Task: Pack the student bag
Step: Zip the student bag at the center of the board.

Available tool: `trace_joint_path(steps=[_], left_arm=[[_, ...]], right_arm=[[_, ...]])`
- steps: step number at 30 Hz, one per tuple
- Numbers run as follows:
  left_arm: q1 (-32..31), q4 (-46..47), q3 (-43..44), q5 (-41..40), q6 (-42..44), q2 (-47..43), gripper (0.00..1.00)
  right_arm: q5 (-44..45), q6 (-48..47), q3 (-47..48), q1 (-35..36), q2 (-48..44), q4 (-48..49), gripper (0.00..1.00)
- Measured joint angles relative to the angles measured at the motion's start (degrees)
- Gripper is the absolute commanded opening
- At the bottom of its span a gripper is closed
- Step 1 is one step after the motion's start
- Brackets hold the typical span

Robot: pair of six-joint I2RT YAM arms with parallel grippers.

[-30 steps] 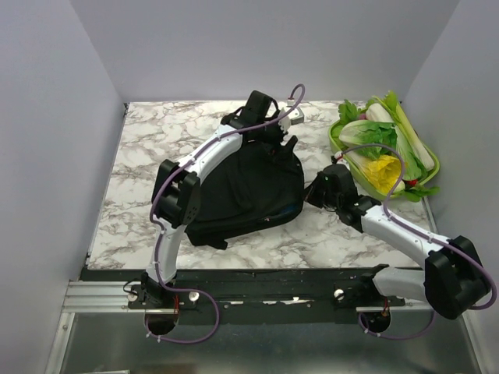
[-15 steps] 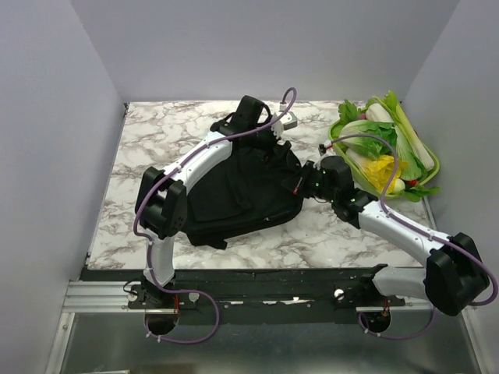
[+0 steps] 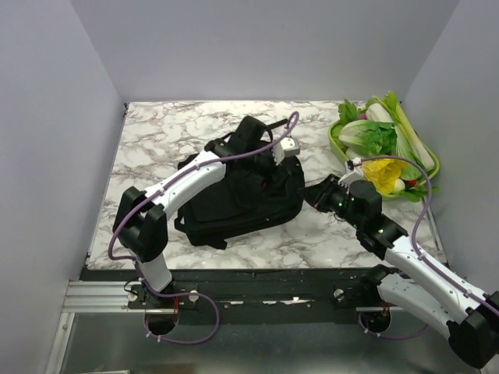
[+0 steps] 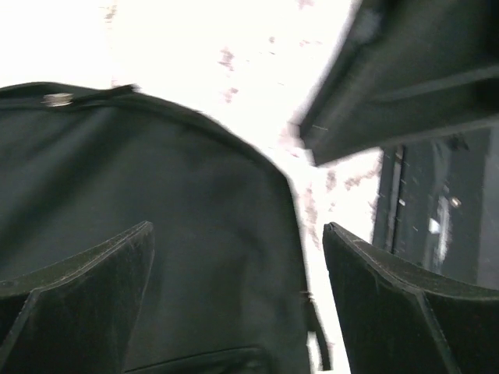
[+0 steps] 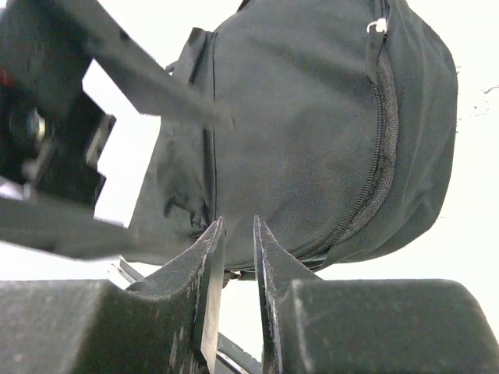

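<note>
My left gripper wide over centre student bag, right gripper narrowly parted beside it, vegetables in upper-right tray.

the student bag fills the middle of the marble worktop, the left arm stretched across it, its claw spread wide just above the fabric. the right claw, fingers narrowly parted, crowds the bag's right edge. a vegetable tray blocks the far right corner. bare marble lies open on the left and along the far edge.
</note>
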Motion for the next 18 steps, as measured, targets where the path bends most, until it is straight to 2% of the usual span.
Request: trace_joint_path(steps=[5, 8, 13, 18], left_arm=[[-8.15, -2.25, -4.35, -2.95, 3.87, -4.20, 0.95], [-11.96, -2.23, -7.72, -8.11, 6.16, -4.59, 0.95], [-14.80, -1.18, -10.51, -18.05, 7.82, -4.28, 0.91], [-15.15, 3.76, -10.16, -26.58, 7.98, -3.50, 0.89]], right_arm=[[3.23, 0.37, -0.59, 0.00, -2.67, -2.73, 0.34], [5.51, 1.22, -3.28, 0.00, -4.37, -5.90, 0.34], [9.60, 2.40, -5.11, 0.00, -10.75, -11.30, 0.33], [12.79, 3.48, -5.46, 0.00, -16.55, -14.10, 0.34]])
